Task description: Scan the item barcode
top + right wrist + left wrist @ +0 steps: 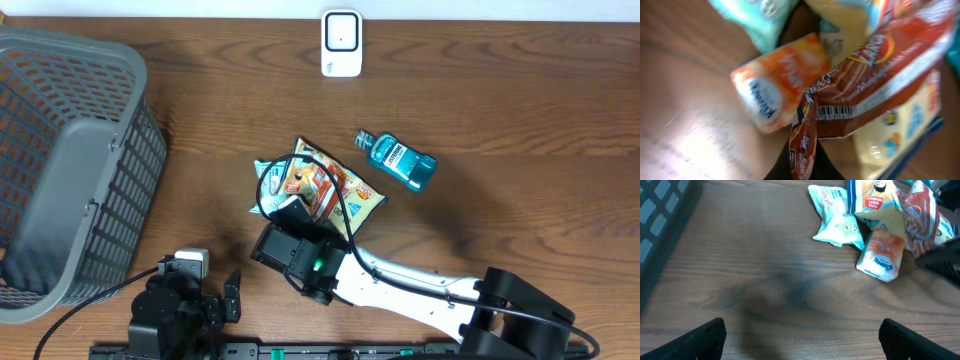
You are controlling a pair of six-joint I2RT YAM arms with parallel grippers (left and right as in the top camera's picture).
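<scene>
Your right gripper [802, 162] is pinched shut on the edge of the red snack packet [865, 85], which sits with the other pouches [840, 225] mid-table [520, 80], barcode [835, 112] facing the wrist cam. Your left gripper [802, 339] is spread wide with nothing in it, over bare wood near the basket [60, 170].

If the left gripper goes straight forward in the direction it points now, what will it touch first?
Probably the bare table: the open left gripper points down at plain wood. The pale blue packet lies farther on, slightly right of that line, though depth is unclear.
</scene>
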